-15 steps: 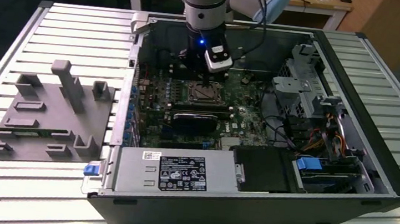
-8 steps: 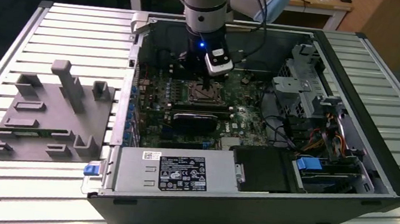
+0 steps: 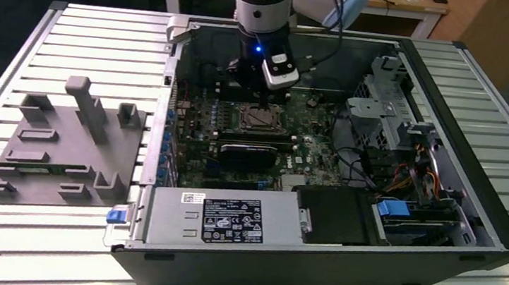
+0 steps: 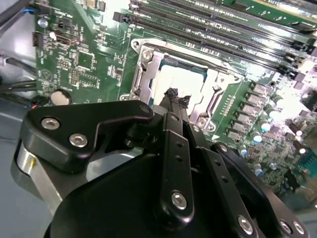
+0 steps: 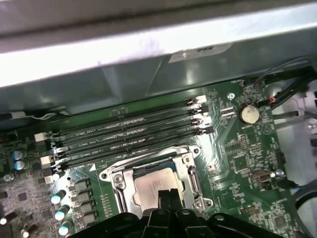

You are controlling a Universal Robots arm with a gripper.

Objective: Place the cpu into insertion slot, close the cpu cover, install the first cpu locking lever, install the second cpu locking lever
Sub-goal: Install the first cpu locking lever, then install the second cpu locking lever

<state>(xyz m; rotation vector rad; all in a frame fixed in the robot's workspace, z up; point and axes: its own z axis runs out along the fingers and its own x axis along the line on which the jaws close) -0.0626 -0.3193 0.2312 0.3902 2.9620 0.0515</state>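
- Four long black memory slots (image 5: 129, 134) lie just beside the insertion slot (image 5: 190, 171).
- One cpu (image 5: 153, 184) sits inside.
- Gripper (image 4: 177, 99) jaws pressed together, holding nothing.

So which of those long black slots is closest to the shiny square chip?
The long black slot lying right beside the socket frame, last in the row of four; the other three sit farther from the cpu.

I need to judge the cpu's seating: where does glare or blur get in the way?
In the second wrist view, glare washes out the cpu and the board's far corner; the gripper sits dark in front. In the first wrist view the cpu is evenly lit, with the case wall bright and blurred. The exterior view is dim inside the case.
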